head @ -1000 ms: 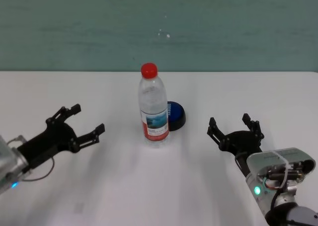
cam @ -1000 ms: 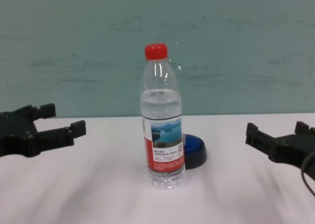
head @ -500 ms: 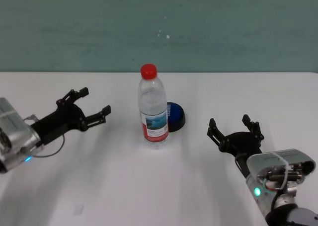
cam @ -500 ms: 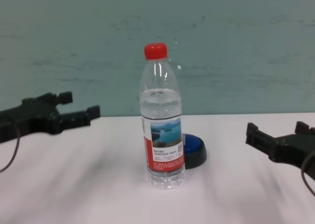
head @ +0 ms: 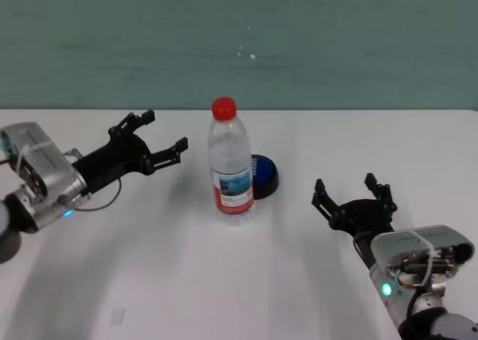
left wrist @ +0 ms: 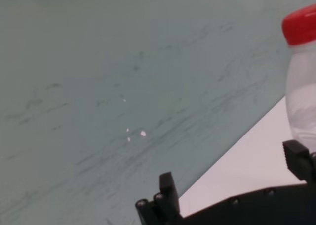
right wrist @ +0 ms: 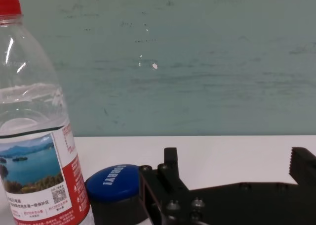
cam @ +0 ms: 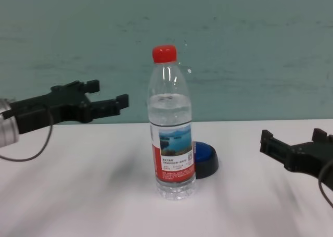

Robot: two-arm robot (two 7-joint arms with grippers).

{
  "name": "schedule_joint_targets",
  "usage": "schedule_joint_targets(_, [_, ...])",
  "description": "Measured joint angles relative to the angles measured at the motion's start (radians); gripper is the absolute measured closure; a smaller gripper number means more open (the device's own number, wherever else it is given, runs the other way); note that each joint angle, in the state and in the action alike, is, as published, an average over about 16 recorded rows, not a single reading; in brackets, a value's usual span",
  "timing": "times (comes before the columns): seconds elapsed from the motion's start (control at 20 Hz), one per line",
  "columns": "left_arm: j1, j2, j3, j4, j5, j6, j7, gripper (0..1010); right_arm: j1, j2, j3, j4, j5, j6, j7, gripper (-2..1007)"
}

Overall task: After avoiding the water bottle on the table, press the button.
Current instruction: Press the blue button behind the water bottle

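Note:
The water bottle (head: pixel 230 161) stands upright in the middle of the white table (head: pixel 187 280); it also shows in the chest view (cam: pixel 171 127), the right wrist view (right wrist: pixel 37 136) and the left wrist view (left wrist: pixel 301 71). The blue button (head: pixel 265 172) sits right behind it to the right, partly hidden; it also shows in the chest view (cam: pixel 205 156) and the right wrist view (right wrist: pixel 116 183). My left gripper (head: pixel 158 134) is open, raised above the table to the left of the bottle at about the height of its middle. My right gripper (head: pixel 352 190) is open, low at the right.
A teal wall (head: pixel 239 41) runs behind the table's far edge. Bare tabletop lies to the left of the bottle and between the bottle and my right gripper.
My left arm has swung forward and to the right, nearing the bottle. The bottle, the button and my right arm have not moved.

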Motion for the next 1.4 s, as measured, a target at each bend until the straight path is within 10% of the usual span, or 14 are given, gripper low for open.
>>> schedule_joint_targets(1.4, [-0.144, -0.075, 0.067, 0.167, 0.049, -0.035, -0.035, 10, 0.000, 0.000, 0.000, 0.000, 0.000, 0.000, 0.000, 2])
